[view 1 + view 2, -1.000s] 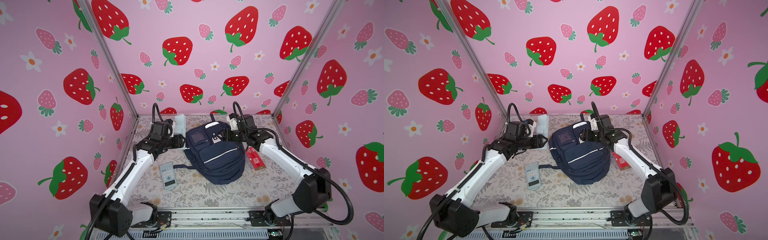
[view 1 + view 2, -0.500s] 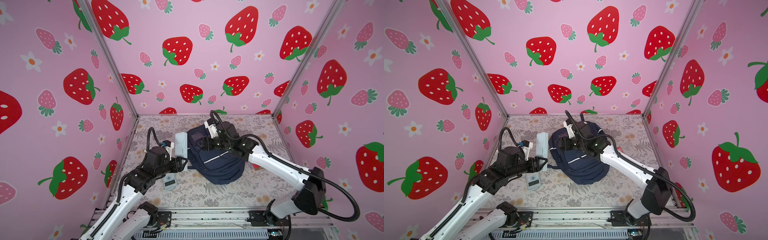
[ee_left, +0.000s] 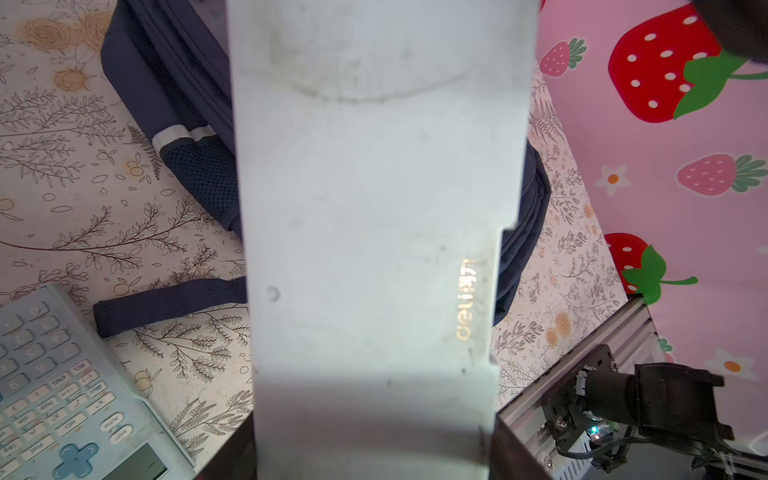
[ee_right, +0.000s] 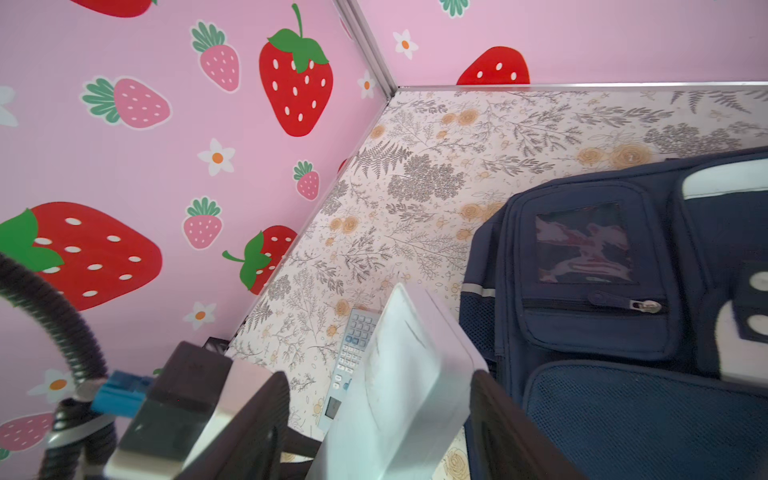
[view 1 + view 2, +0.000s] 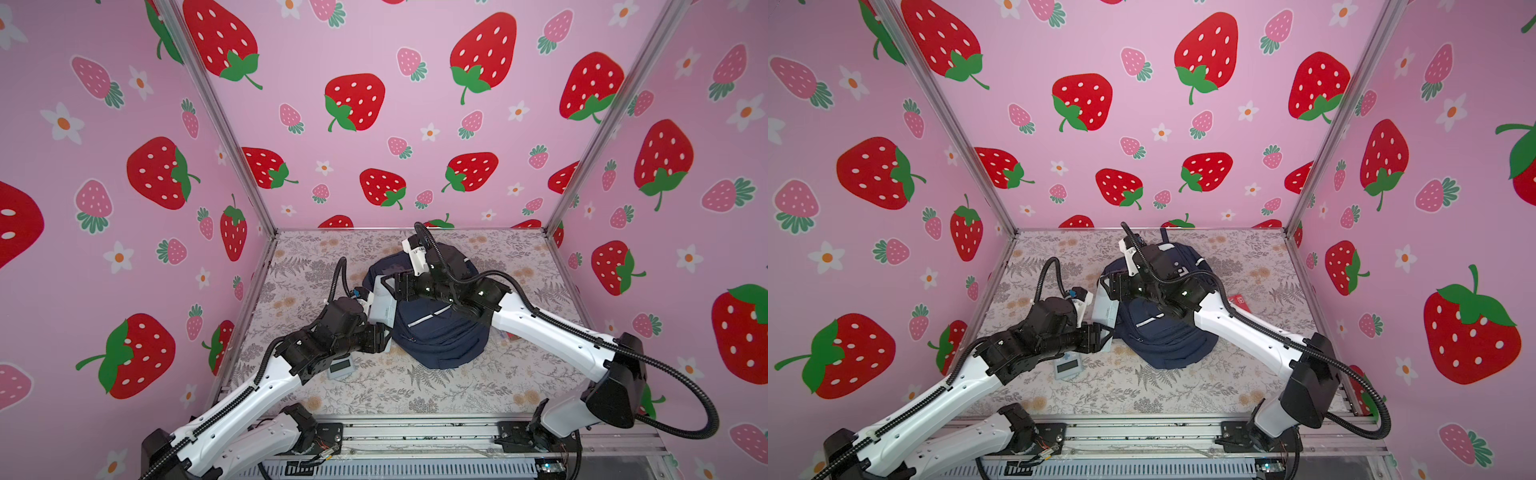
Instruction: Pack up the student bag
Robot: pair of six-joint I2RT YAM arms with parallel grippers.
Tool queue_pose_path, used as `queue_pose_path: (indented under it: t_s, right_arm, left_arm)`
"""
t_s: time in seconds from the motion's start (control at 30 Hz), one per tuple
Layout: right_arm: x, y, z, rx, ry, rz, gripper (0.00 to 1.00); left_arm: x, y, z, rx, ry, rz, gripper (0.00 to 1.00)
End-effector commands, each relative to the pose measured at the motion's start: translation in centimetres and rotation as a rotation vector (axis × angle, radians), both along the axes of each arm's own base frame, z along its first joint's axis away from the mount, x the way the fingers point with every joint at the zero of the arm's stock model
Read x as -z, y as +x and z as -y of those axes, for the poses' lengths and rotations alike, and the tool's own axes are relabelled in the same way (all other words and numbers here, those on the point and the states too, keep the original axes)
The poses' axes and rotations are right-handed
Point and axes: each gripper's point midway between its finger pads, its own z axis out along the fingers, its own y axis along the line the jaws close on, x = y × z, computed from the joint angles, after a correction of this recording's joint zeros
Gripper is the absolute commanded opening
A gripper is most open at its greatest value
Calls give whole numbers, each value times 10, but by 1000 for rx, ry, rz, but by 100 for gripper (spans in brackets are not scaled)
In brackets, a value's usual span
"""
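Both arms have swung inward since a second ago, and the white case [image 5: 383,305] has left the back corner. Nearest, a calculator [image 5: 340,366] lies flat on the surface [image 5: 415,390]. Over it the left claw [image 5: 380,334] grips the case's lower end, upright, just beside the student bag [image 5: 440,336]. That bag lies front-up mid-surface, long axis near-to-far, top toward the back wall. Reaching across it, the right claw [image 5: 392,286] stands spread astride the case's top. Beyond, a red packet [image 5: 1239,302] peeks out by the right arm.
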Motion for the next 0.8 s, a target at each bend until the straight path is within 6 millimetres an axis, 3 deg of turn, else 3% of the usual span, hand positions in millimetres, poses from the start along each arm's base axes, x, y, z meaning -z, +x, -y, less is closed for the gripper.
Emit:
queue_pose_path:
  t_s: [0.0, 0.17, 0.4, 0.77]
  right_arm:
    - [13, 8, 21, 98, -30, -38, 71]
    - [27, 3, 25, 87, -4, -91, 70]
    - [22, -7, 18, 27, 87, -125, 63]
    - [24, -5, 21, 26, 137, -176, 39]
  left_arm:
    - [-32, 15, 8, -32, -44, 96, 26]
    - [-32, 14, 18, -2, -41, 112, 26]
    - [-28, 10, 28, 28, -64, 112, 25]
    - [-20, 8, 37, 55, -79, 96, 27]
